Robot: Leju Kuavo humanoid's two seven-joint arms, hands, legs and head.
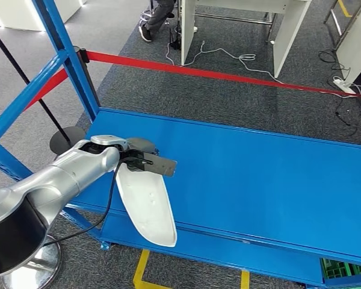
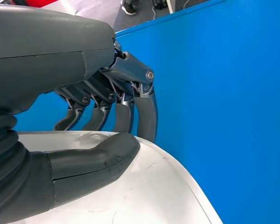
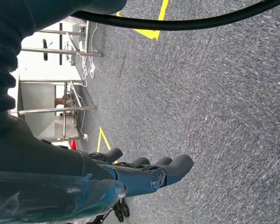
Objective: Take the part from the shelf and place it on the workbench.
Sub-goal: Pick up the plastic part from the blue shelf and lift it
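A long white curved shell part [image 1: 147, 205] is held above the blue shelf [image 1: 260, 174], its tip overhanging the shelf's front edge. My left hand [image 1: 144, 161] grips the part's far end. In the left wrist view the thumb [image 2: 96, 161] lies across the white part [image 2: 156, 196] while the fingers [image 2: 145, 114] curl down behind it. My right hand [image 3: 145, 170] hangs over the grey carpet with its fingers apart and nothing in them.
A blue shelf upright [image 1: 72, 60] rises at the left. A red barrier tape [image 1: 224, 75] runs behind the shelf, with white desks [image 1: 242, 24], floor cables and a seated person's legs [image 1: 156, 21] beyond. Yellow floor markings [image 1: 142, 271] lie below the shelf front.
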